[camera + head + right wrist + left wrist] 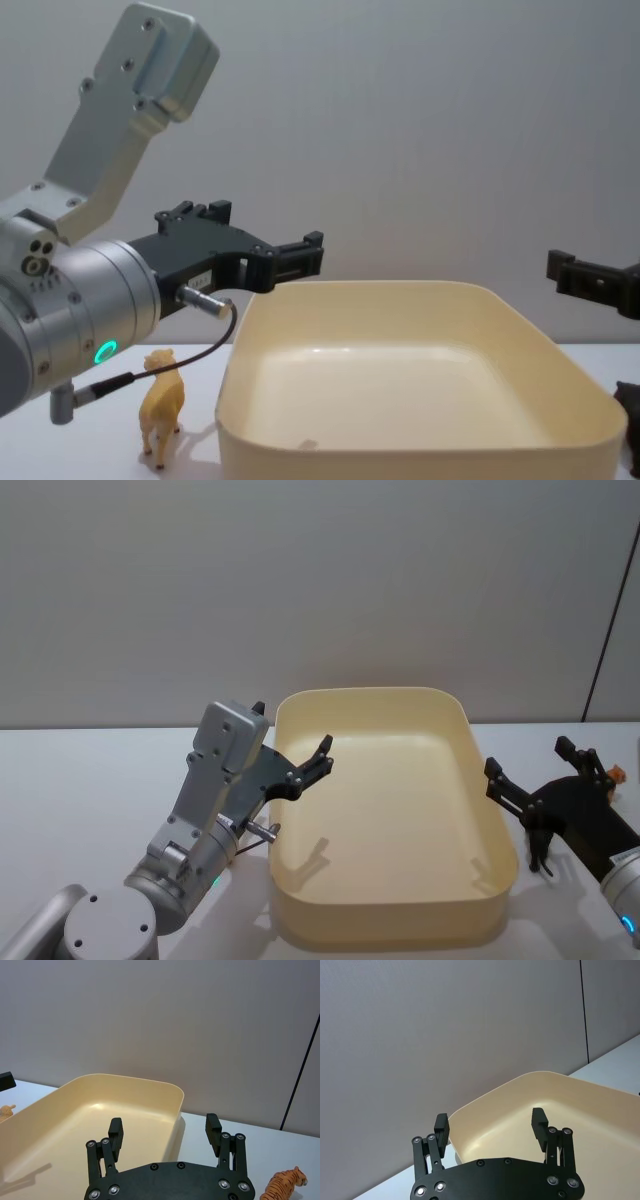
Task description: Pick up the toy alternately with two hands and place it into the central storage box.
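The cream-yellow central storage box [374,697] sits mid-table, its inside bare where it shows. My left gripper [292,727] hovers over the box's left rim, open and holding nothing; in the left wrist view its fingers [441,1125] straddle the box's near corner [485,1102]. My right gripper [527,757] stands just right of the box, open and empty [165,1127]. An orange tiger toy [285,1184] lies on the table beyond it, also seen as the tiger [617,774]. A yellow animal toy [162,404] stands left of the box [400,440], under the left arm.
A white table [90,780] carries everything, with a plain grey wall behind. In the right wrist view a small orange toy [6,1110] lies on the box's far side. A thin cable [195,350] hangs from the left wrist near the yellow animal.
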